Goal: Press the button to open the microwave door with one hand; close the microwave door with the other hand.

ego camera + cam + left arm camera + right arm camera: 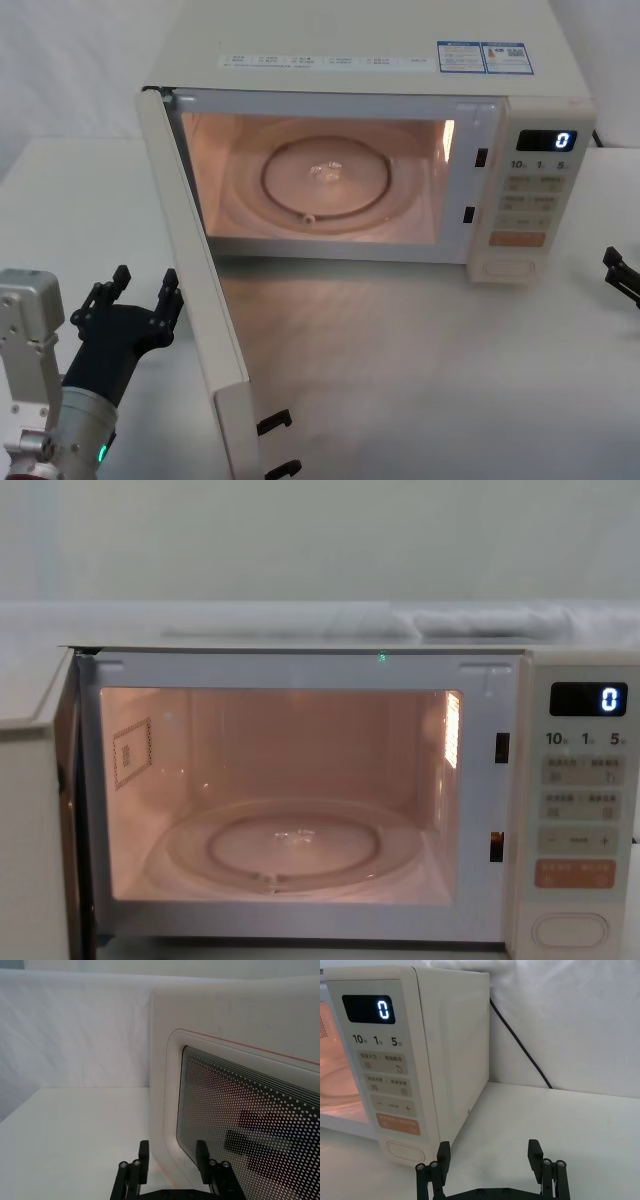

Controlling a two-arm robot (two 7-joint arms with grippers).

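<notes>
Our left tool (143, 288) sits spread open at 9 o'clock of the swung-out door (205, 290). Door's light, stiff and hinged, so we'd push its outer face near the free edge. Right tool (490, 1152), open too, idles at 3 o'clock.

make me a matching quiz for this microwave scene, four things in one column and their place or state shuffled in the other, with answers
Things:
1. microwave door
2. button
3. left gripper
4. display

States or places:
A. shows a lit 0
B. swung wide open toward the robot
C. open, just outside the door's outer face
D. at the bottom of the keypad panel, below the orange key

Pairs: 1-B, 2-D, 3-C, 4-A
</notes>
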